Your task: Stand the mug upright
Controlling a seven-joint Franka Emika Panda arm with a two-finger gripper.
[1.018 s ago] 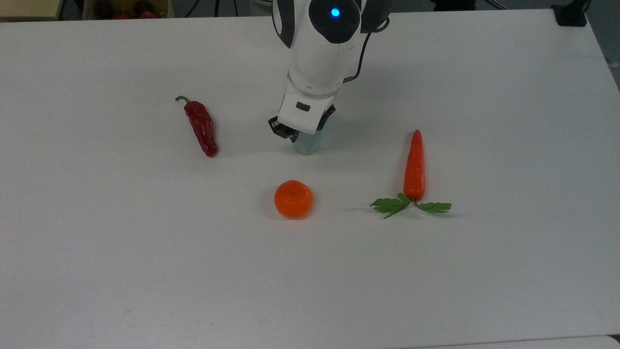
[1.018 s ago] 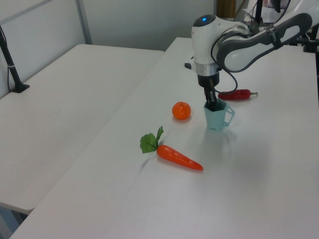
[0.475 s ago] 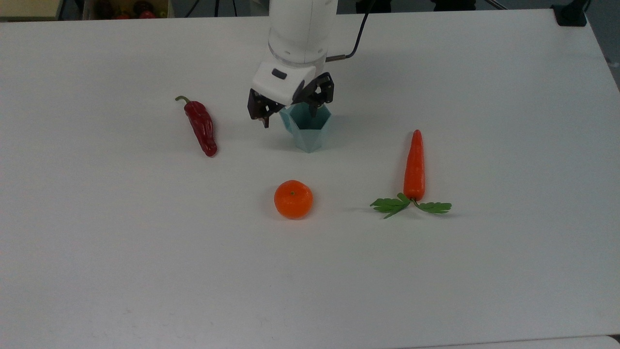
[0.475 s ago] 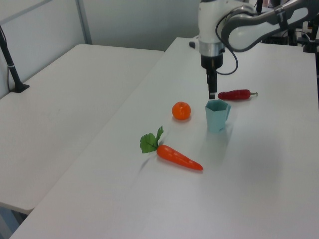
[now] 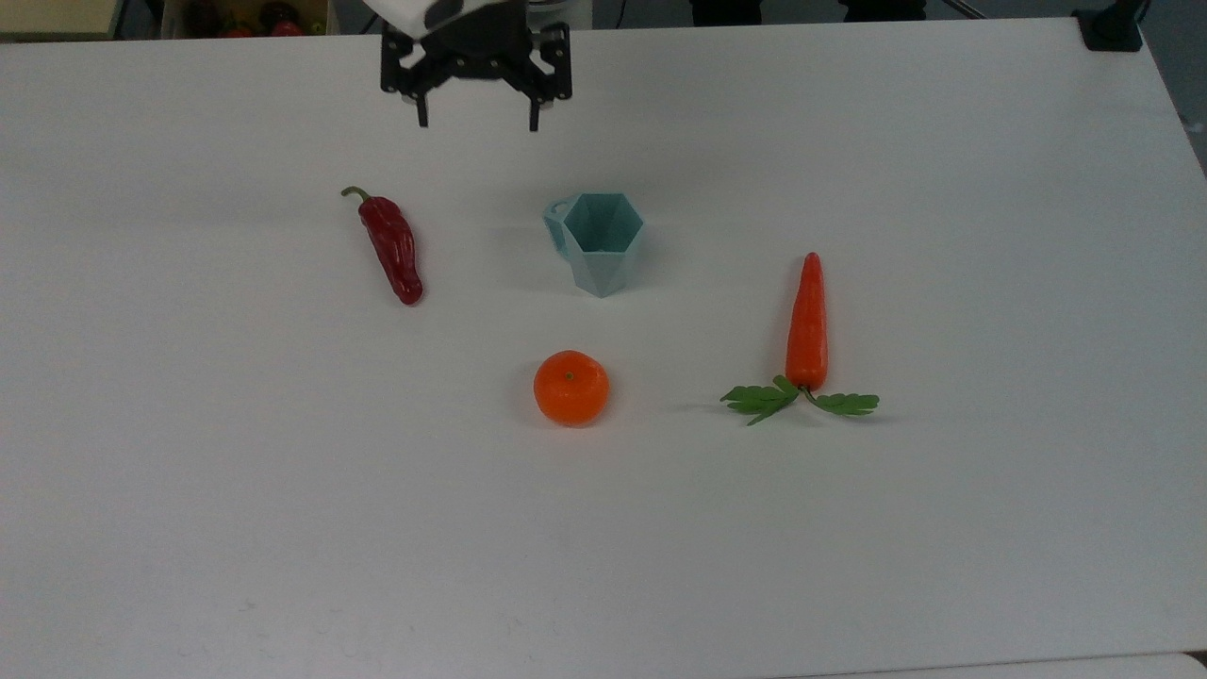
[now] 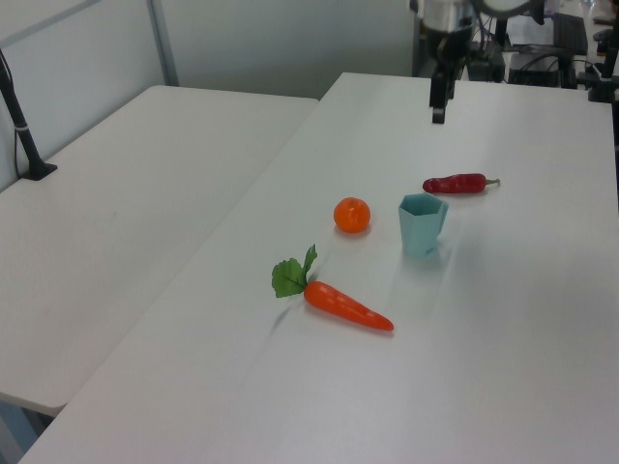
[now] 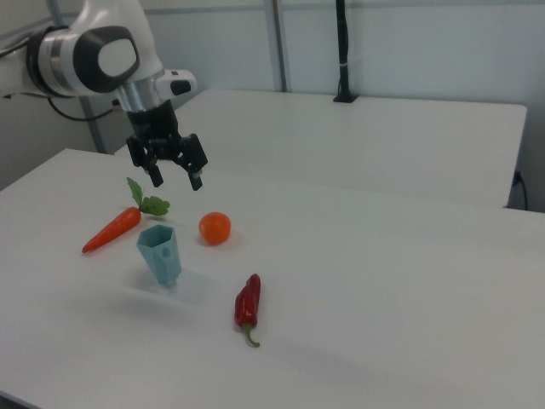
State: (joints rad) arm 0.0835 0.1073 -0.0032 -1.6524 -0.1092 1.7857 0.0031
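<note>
The mug [image 5: 595, 241] already stands upright on its base, mouth up, on the table [image 5: 943, 528], with the chili [image 5: 391, 247] at its 9 o'clock and the orange [image 5: 570, 387] toward its 6 in the top view. What is left looks like a clean retreat, best made straight up and clear of the rim. The gripper [image 5: 476, 104] hangs above the table near the mug's 11 o'clock in the top view, fingers spread wide, holding and touching nothing.

Top view looks steeply down on my worktop [image 5: 943, 141] from its front edge, fairly near. Left view and right view look obliquely across from opposite sides, further back. All three share the mug [image 5: 596, 243], flanked by produce.
</note>
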